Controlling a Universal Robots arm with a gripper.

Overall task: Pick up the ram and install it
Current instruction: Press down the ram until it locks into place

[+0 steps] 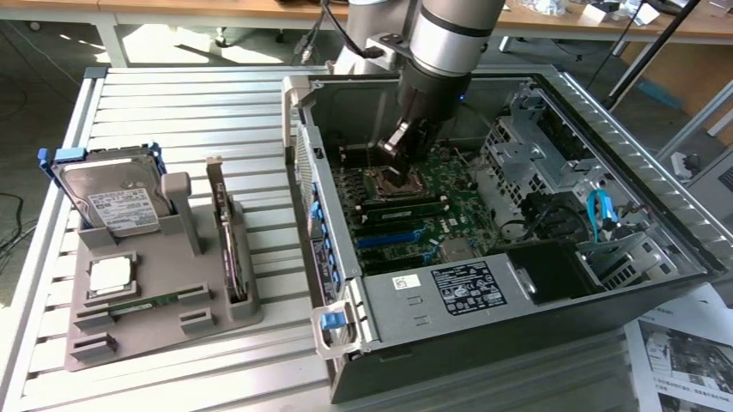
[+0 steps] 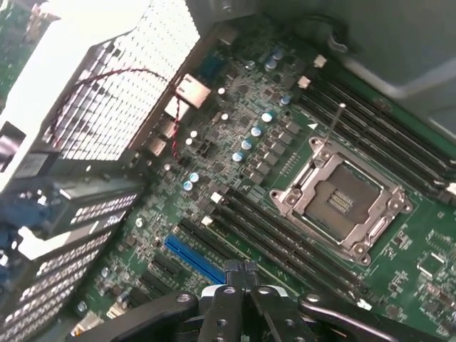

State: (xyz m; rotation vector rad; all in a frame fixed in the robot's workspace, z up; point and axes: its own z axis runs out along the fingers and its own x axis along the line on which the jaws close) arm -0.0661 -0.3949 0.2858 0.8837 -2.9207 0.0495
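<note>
One gripper hangs inside the open computer case, over the motherboard; its jaws look pressed together, empty; one ram stick lies well apart in the grey holder; gripping it squarely by its long edges seems wisest.

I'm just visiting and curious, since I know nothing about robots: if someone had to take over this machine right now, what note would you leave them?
Gripper: inside the open computer case, hovering just above the motherboard's empty processor socket. It holds nothing.
Ram: one thin green stick lying flat in the gray holder on the table, at the exterior view's left, outside the case.
Memory slots: the long dark slots beside the socket, close under the gripper.
Done: the arm is over the board.
Left: going by the stick in the holder, one ram stick is not yet picked up or installed; another already stands in a memory slot.
</note>
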